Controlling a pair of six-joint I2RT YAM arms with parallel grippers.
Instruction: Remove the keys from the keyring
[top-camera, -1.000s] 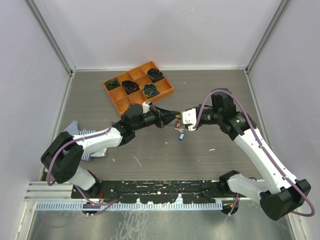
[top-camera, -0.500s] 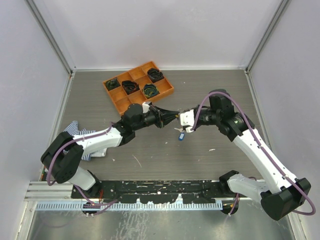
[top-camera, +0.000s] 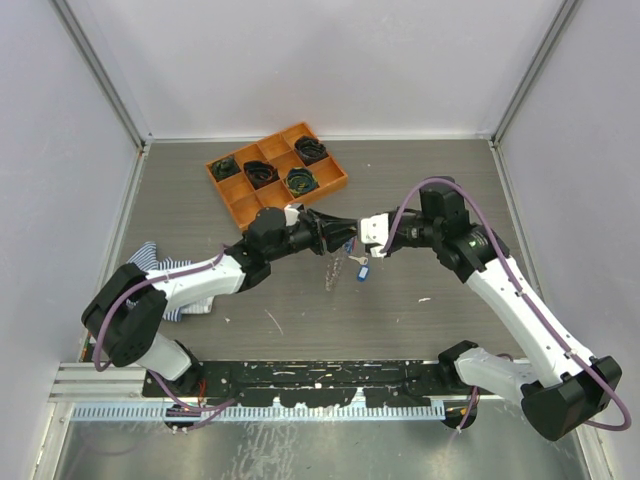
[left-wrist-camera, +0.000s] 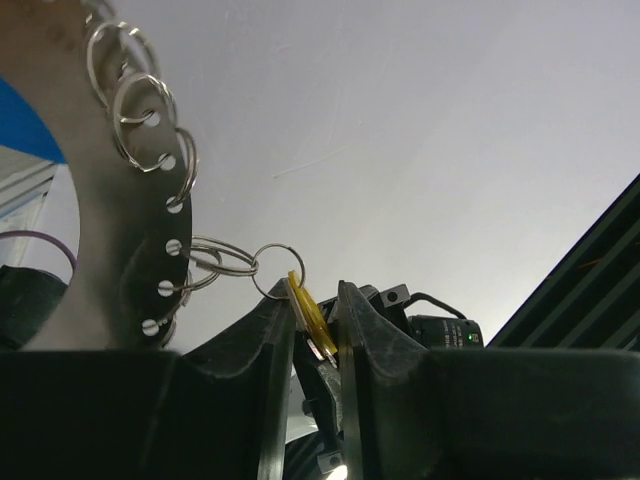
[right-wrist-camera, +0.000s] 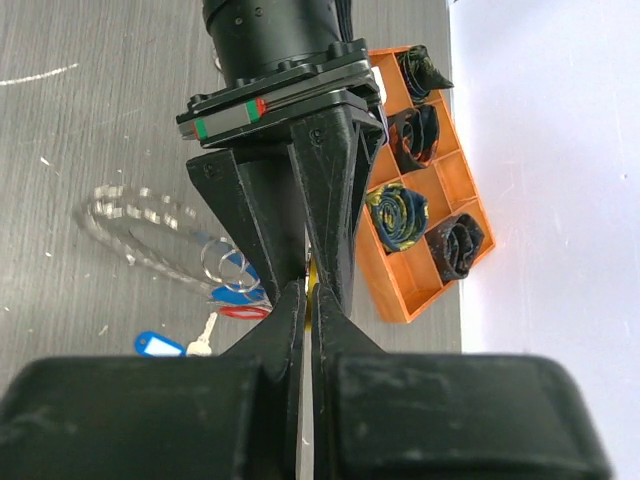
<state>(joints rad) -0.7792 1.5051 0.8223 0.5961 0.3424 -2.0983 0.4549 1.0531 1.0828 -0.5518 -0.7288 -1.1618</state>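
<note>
The keyring (left-wrist-camera: 120, 200), a flat silver band strung with split rings, hangs at the upper left of the left wrist view. In the top view it is a blurred streak (top-camera: 330, 268) below the two grippers. A small ring (left-wrist-camera: 275, 270) links it to a yellow-tagged key (left-wrist-camera: 312, 318). That key stands between my left gripper's (left-wrist-camera: 315, 295) slightly parted jaws, leaning on one finger. My right gripper (right-wrist-camera: 307, 290) meets the left tip to tip and is shut on the yellow tag (right-wrist-camera: 312, 290). A blue-tagged key (right-wrist-camera: 160, 346) lies loose on the table. Red (right-wrist-camera: 245, 312) and blue (right-wrist-camera: 235, 293) tags hang by the ring.
An orange compartment tray (top-camera: 277, 172) holding black coiled bundles stands behind the left arm, close to its wrist. A striped cloth (top-camera: 160, 262) lies under the left arm at the left. Grey walls enclose the table on three sides.
The right jaws have closed on the yellow tag while the left jaws have loosened. The keyring has dropped and swings, blurred, below the grippers.
</note>
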